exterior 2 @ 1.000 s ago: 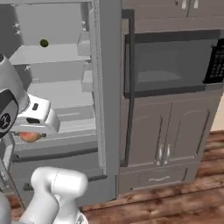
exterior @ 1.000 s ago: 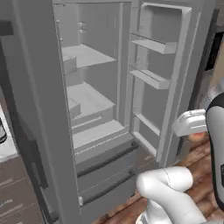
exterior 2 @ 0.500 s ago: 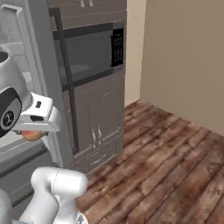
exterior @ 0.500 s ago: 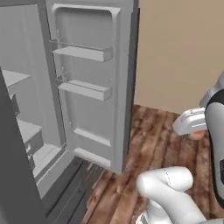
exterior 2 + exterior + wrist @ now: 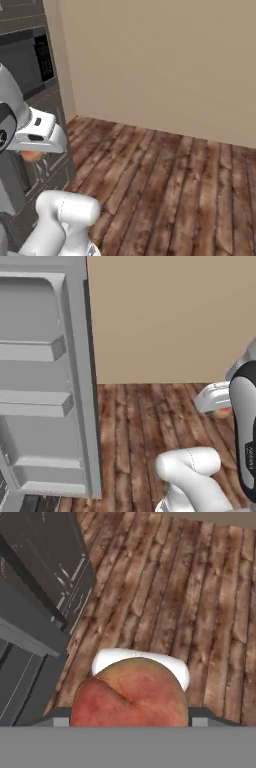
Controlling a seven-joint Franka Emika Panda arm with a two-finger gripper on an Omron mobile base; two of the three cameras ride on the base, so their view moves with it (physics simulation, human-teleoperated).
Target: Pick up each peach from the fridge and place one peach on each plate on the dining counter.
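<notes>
- Your jaws are pinching a peach (image 5: 131,692); in the hand view it sits right up against the camera, with plank floor (image 5: 200,592) below. A sliver of the fruit shows under the gripper (image 5: 220,412) in the left base view, and again under the white hand in the right base view.
- You cannot see how much of each finger bears on the fruit, because the peach hides them. A round, soft-skinned fruit could roll out if the hold is shallow, so a sharp stop or swing of the base is your main risk.
- If it drops here, it lands on bare floor and may roll out of reach.
- The fridge (image 5: 75,406) door stands open just beside your left; a tight turn could clip its edge.
- The dark oven cabinet (image 5: 35,60) is close on the same side, so mind the elbow.
- No plate or bench is visible yet, so you will be steering toward a target you have not confirmed.
</notes>
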